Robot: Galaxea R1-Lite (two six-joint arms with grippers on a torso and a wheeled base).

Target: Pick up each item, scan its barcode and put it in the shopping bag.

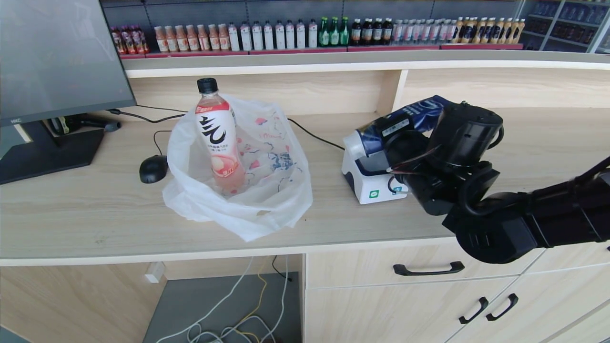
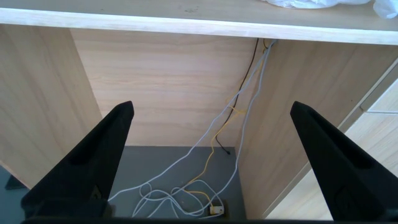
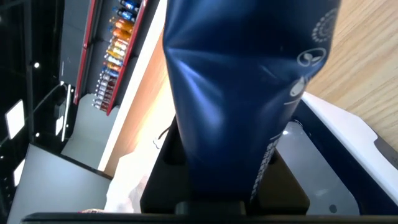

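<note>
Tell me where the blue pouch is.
Head view, right side: the blue pouch is held in the right gripper over the white scanner, right of the shopping bag.

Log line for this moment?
right hand shut on dark blue plastic pouch over white scanner | left hand open in front of wooden countertop | pink drink bottle upright in white plastic bag

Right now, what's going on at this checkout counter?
The right gripper holds a dark blue packet just over the white scanner on the counter, apparently to scan its barcode. A pink drink bottle already stands upright in the white shopping bag. The left gripper is held in front of the counter's edge, its fingers open and empty.
</note>
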